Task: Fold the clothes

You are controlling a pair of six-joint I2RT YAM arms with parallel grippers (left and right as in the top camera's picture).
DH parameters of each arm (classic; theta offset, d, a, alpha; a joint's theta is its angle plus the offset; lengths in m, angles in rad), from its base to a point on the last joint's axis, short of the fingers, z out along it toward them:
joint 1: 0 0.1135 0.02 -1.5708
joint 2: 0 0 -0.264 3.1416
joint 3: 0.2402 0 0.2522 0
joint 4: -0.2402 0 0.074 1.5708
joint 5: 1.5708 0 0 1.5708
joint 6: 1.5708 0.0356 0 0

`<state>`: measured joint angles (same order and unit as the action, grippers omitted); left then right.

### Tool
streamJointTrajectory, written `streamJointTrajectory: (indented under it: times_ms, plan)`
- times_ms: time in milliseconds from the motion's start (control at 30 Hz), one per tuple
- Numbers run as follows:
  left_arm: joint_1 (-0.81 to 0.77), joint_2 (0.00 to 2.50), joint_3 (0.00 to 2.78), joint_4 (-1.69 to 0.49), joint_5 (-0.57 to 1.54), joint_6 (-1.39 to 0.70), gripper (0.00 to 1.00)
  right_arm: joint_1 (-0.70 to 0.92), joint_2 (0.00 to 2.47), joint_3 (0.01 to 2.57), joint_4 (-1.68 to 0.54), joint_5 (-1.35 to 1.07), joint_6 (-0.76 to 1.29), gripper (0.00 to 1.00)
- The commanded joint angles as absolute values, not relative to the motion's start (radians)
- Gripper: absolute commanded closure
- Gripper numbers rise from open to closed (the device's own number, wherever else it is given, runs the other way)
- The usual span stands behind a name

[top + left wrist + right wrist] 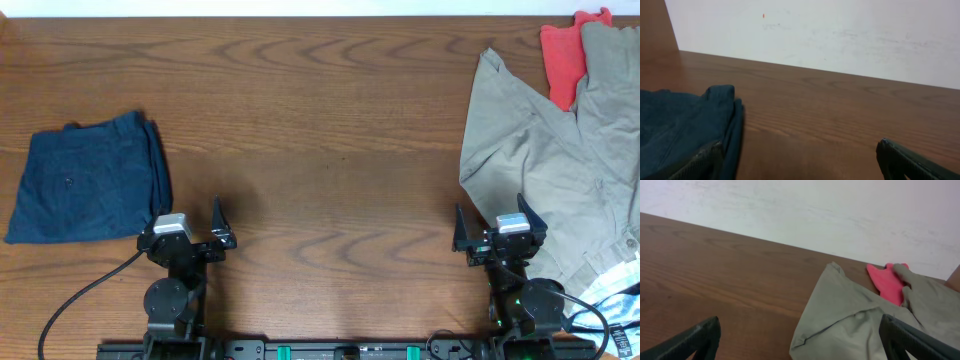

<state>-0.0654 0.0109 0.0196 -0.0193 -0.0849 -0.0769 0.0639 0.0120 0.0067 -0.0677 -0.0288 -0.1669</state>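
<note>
**A Robot Lab Bench**

A wood-grain tabletop (330, 120) stands against a plain white wall (840, 35). The left arm (168, 295) and right arm (540, 300) are mounted along the tabletop's near edge, a black cable (75, 297) looping off beside them. At the tabletop's opposite ends lie khaki shorts (530, 140) and navy shorts (85, 190).

One khaki shorts (520, 140), one navy (85, 185), one red (565, 55)

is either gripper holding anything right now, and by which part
Nothing is held. The left gripper and the right gripper are both open with nothing between their fingers. The khaki shorts lie ungripped.
</note>
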Motion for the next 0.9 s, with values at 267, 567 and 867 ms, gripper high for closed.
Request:
streamJointTrajectory:
  times_ms: [267,567,867]
  plan:
    - [-0.06,0.005,0.004,-0.064,-0.097,-0.064,0.02,0.072,0.006,0.006,-0.063,-0.024,-0.188,0.01]
    - [-0.06,0.005,0.004,-0.064,-0.097,-0.064,0.02,0.072,0.006,0.006,-0.072,-0.027,-0.188,0.01]
    - [-0.06,0.013,0.006,-0.068,-0.062,-0.155,0.02,0.072,0.007,0.006,-0.072,-0.027,-0.078,0.01]
